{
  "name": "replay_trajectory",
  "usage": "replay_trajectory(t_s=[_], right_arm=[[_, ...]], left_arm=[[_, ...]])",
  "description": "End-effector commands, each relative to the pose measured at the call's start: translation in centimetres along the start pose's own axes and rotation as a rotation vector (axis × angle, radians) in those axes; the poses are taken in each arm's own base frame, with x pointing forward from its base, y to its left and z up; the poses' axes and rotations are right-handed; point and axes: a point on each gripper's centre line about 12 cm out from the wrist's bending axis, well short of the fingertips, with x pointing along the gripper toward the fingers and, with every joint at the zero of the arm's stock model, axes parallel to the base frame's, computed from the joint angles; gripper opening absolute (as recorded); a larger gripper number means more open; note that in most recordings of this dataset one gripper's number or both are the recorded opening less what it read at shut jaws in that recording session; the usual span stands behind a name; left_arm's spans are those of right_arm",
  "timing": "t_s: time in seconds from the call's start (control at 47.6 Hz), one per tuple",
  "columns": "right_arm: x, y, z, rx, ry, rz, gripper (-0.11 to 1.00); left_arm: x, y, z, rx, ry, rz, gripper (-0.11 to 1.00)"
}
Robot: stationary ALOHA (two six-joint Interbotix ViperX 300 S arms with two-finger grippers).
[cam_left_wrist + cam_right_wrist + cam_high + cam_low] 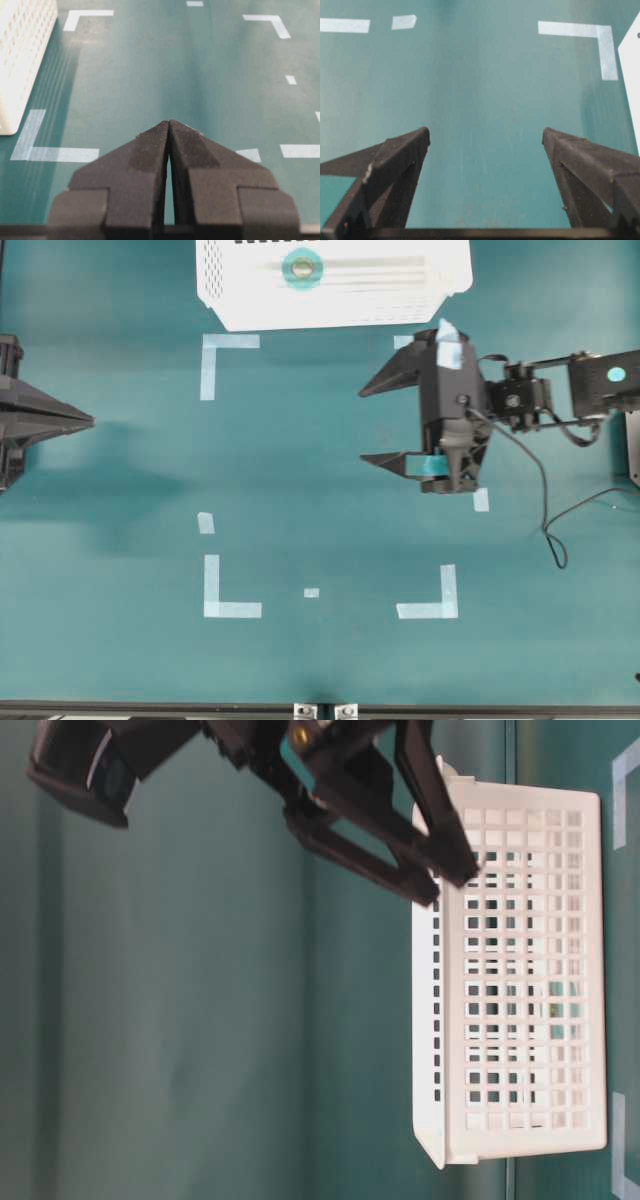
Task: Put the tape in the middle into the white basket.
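Sitting inside the white basket point(420, 290), the tape point(302, 268) looks done; right gripper point(372, 425) jaws wide and empty could bump the basket.

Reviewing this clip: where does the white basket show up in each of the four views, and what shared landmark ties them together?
Overhead: white basket at top centre, the tape inside.
Table-level: fills the right half, seen side-on, lattice wall facing the camera.
Left wrist: only a corner, at the upper left edge.
Right wrist: a white sliver at the right edge.
Shared landmark: the pale corner mark beside the basket.
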Motion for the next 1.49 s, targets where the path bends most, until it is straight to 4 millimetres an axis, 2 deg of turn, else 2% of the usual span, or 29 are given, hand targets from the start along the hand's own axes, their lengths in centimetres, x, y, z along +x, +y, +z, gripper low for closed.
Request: replay_trajectory(t_s=[0.0,0.862,1.282,1.471], right_arm=[[-1.3,0.3,1.0,-0.007,-0.052,0.013,0.99],[-9.2,-0.2,-2.2,-0.002,-0.195,0.039,0.99],[-14.1,-0.6,-4.0,0.009,-0.323,0.053,0.99],[-15.4,-0.8,-5.0,0.012,-0.341,0.049,0.99]], left_arm=[[0.1,0.0,0.5,-0.003,-0.011,0.0,-0.11],[0.1,0.0,0.4,-0.003,-0.009,0.0,-0.11],[0.1,0.0,0.4,-0.005,-0.008,0.001,-0.11],[0.1,0.1,0.4,-0.004,-0.008,0.005,-0.11]])
